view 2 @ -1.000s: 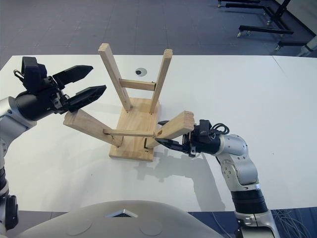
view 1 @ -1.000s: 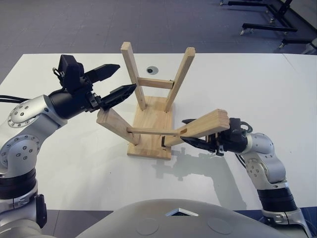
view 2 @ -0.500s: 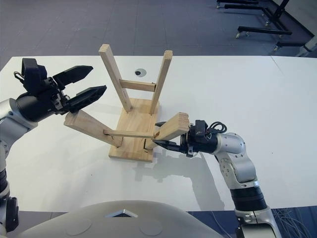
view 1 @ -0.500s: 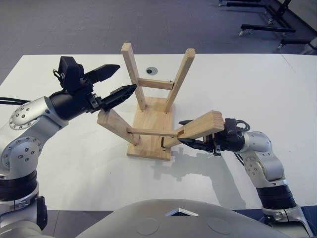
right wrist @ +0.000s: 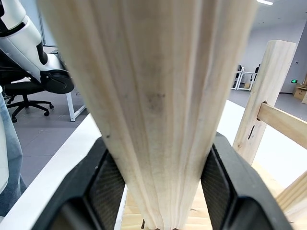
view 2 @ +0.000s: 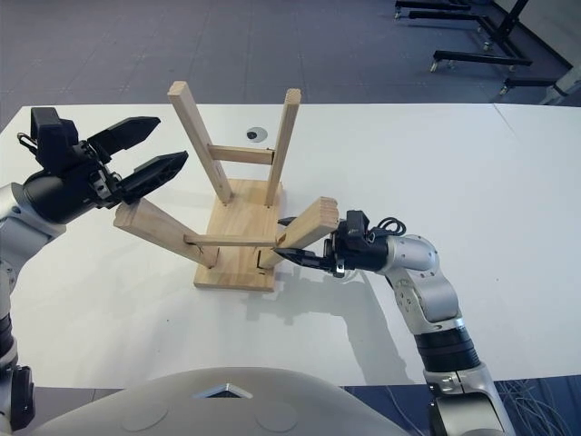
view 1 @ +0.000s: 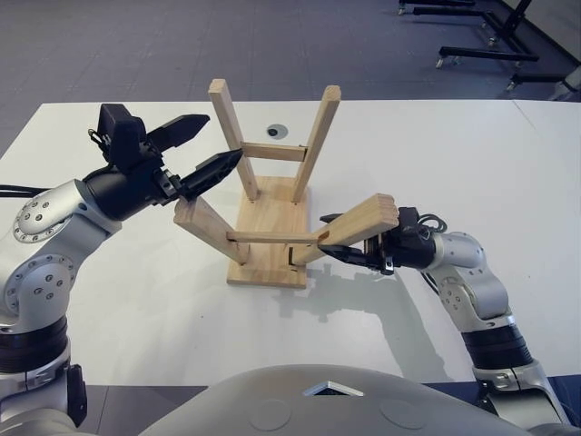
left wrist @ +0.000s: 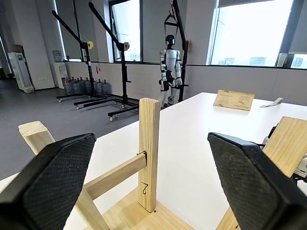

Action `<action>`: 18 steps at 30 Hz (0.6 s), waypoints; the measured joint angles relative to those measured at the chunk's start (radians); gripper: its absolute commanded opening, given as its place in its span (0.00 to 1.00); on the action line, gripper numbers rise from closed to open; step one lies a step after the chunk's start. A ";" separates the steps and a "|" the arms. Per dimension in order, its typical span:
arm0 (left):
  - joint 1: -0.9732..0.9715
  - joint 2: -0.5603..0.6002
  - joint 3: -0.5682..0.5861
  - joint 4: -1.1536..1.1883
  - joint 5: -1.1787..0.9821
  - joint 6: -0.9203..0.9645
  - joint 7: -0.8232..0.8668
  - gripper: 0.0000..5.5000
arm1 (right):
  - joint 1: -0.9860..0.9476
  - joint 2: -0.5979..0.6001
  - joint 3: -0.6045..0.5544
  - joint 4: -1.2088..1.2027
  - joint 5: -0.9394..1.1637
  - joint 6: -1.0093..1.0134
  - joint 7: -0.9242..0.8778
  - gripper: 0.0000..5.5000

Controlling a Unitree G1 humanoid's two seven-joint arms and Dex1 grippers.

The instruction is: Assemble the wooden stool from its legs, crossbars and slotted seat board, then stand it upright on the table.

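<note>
**Assembled Stool To Be Stood Upright**

At the left, the left pincer point(view 1: 224, 136) is held spread, hovering just above the near left leg point(view 1: 207, 229) without touching it. The seat board point(view 1: 272, 216) lies flat on the tabletop point(view 1: 136, 300). The far leg pair point(view 1: 234, 145) stands upright in it, joined by the far crossbar point(view 1: 277, 152). The near pair is tilted toward the robot over the board's front edge, with the near crossbar point(view 1: 272, 239) spanning its two legs. Whether the leg ends are in their slots cannot be told. At the right, the near right leg point(view 1: 368, 221) is pinched by the right pincer point(view 1: 334, 238) (in the right wrist view its pads are seen pressed on both faces).

The step in hand is judged to be the moving of the assembled stool, to stand it upright. It would be done well if the left leg were gripped too and the whole stool were turned upright. The crossbar joints could be strained by uneven pushing.

A round grommet point(view 1: 275, 131) is set in the tabletop behind. The far pair stands close beside the left pincer and could be knocked.
</note>
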 measured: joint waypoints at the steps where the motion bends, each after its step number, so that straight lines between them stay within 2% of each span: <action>1: 0.001 -0.001 0.000 0.002 0.003 -0.004 0.000 0.78 | -0.006 -0.001 0.004 0.004 0.000 0.000 0.000 0.37; 11: 0.017 -0.036 0.004 0.037 0.024 -0.062 0.006 0.78 | -0.084 -0.015 0.057 0.056 -0.004 -0.007 0.017 0.37; 14: 0.051 -0.072 -0.006 0.119 0.025 -0.067 -0.026 0.78 | -0.109 0.007 0.104 0.061 -0.031 -0.014 0.015 0.37; 18: 0.107 -0.068 0.010 0.245 0.108 -0.086 -0.065 0.78 | -0.112 0.013 0.110 0.063 -0.031 -0.015 0.017 0.37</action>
